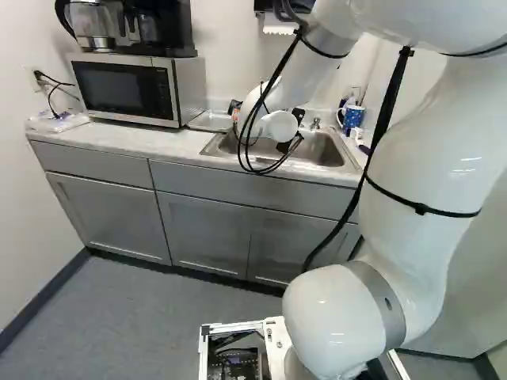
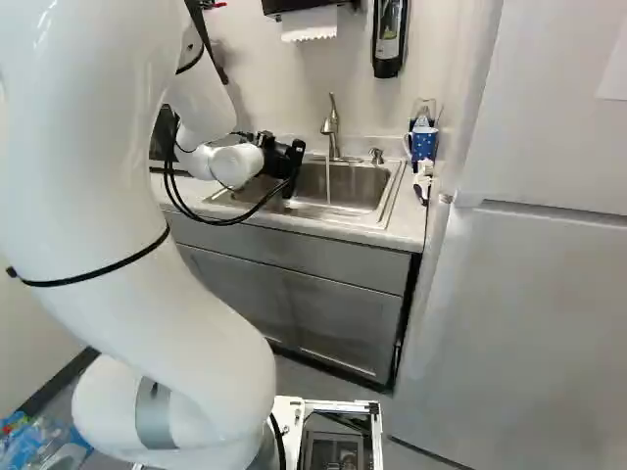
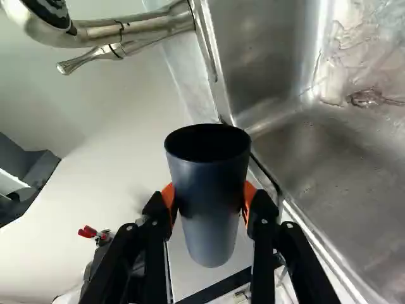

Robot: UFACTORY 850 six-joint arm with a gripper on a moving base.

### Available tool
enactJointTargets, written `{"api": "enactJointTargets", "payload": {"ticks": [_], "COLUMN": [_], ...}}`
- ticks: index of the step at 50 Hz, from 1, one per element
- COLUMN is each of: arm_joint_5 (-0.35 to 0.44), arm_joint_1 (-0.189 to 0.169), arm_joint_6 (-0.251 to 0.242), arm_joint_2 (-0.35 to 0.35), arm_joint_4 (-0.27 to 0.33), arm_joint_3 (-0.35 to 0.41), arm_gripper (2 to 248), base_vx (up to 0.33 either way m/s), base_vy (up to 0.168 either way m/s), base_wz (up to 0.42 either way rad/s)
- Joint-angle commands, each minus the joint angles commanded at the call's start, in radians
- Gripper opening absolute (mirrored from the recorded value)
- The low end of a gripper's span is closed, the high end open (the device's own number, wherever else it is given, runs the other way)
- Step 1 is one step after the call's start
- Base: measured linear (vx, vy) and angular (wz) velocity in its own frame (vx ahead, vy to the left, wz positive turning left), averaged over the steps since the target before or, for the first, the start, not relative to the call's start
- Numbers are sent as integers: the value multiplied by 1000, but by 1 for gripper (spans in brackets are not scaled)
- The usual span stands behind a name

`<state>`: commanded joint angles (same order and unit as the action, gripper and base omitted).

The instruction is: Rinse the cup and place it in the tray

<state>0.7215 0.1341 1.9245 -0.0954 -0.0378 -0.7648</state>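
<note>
We are seeing a dark slate-grey cup (image 3: 212,196), its inside showing nearly black, against the orange pads (image 3: 250,196) of the black hand (image 2: 292,179). The arm (image 2: 78,196) is showing glossy white. On the far right we are noticing a blue mug (image 2: 423,144) with white spots; on the far left, a microwave (image 1: 187,91) is showing silver and black. Grey cabinets (image 1: 202,229) are sitting below a whitish tabletop (image 1: 158,146), and the sink (image 2: 364,186) is gleaming silver.
</note>
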Motion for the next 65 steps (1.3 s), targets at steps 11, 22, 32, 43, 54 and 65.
{"api": "enactJointTargets", "payload": {"ticks": [11, 22, 32, 43, 54, 65], "arm_joint_5": [0, 0, 0, 0, 0, 0], "arm_joint_1": [0, 0, 0, 0, 0, 0], "arm_joint_6": [0, 0, -2, -87, -200, -316], "arm_joint_2": [0, 0, 0, 0, 0, 0], "arm_joint_4": [0, 0, 0, 0, 0, 0], "arm_joint_3": [0, 0, 0, 0, 0, 0], "arm_gripper": [121, 121, 121, 121, 121, 121], "base_vx": [0, 0, 0, 0, 0, 0], "base_vy": [0, 0, 0, 0, 0, 0], "base_wz": [0, 0, 0, 0, 0, 0]}}
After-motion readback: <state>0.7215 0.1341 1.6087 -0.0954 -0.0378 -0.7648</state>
